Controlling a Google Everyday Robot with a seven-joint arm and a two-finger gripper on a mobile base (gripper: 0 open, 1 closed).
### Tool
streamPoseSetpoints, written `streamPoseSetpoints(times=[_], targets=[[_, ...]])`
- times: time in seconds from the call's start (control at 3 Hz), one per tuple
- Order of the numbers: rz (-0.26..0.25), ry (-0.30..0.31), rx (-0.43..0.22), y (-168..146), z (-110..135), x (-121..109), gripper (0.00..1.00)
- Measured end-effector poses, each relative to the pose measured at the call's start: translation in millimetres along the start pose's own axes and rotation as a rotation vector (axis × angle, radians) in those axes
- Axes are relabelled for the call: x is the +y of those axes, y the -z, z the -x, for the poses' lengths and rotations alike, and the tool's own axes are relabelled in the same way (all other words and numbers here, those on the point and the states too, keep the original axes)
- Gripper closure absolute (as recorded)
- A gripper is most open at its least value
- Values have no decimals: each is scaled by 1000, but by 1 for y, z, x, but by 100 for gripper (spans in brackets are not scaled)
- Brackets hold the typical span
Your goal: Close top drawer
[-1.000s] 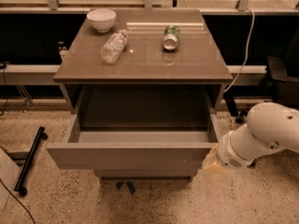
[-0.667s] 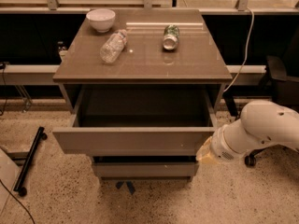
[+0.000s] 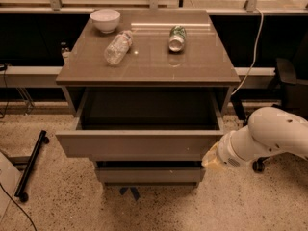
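The top drawer [image 3: 139, 144] of the grey-brown cabinet stands partly open, with its flat handleless front panel pulled out toward me and its inside in shadow. My white arm [image 3: 269, 136] reaches in from the right. The gripper [image 3: 211, 155] is at the right end of the drawer front, against the panel's lower right corner. Its fingers are visible to the left of the wrist.
On the cabinet top [image 3: 202, 61] lie a white bowl [image 3: 105, 19], a clear plastic bottle [image 3: 118, 47] on its side and a green can [image 3: 177, 37] on its side. A lower drawer front [image 3: 149, 174] sits below. A black stand leg [image 3: 31, 162] lies on the floor at left.
The top drawer has slid inward toward the cabinet. My arm and gripper have moved with it, toward the cabinet.
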State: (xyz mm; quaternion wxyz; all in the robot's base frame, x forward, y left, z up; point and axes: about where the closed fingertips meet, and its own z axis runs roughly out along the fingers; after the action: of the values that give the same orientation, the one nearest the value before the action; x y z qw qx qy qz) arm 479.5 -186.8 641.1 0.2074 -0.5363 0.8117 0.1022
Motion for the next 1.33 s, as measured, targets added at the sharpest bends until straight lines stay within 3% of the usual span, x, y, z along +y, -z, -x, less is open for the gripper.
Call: streamPoseSetpoints(times=[0.33, 0.67, 1.0, 1.33], targets=[[-45, -19, -83, -15, 12, -22, 100], [-86, -1, -159, -31, 34, -52, 100], [-86, -1, -159, -31, 34, -51, 85], [-125, 6, -222, -40, 54, -81, 61]])
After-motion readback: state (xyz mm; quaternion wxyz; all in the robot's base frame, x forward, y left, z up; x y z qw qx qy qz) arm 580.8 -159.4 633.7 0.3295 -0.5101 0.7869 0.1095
